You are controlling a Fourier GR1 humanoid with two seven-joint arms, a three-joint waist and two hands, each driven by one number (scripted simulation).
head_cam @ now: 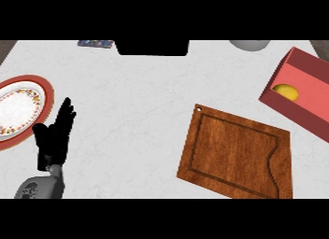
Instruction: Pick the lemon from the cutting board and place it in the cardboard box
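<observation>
The yellow lemon [286, 91] lies inside the reddish cardboard box [312, 112] at the right edge, against its near-left wall. The brown wooden cutting board [236, 151] sits tilted on the white counter, left of and below the box, with nothing on it. My left hand [54, 135] rests open at the lower left, fingers straight and pointing up, beside the plate. The right hand does not show; a small dark shape at the box's right edge cannot be identified.
A patterned plate [15, 109] with a red rim lies at the left edge. A black object [153, 47] and a grey round object [250, 45] stand at the counter's far edge, with a small dark item [96, 44] beside them.
</observation>
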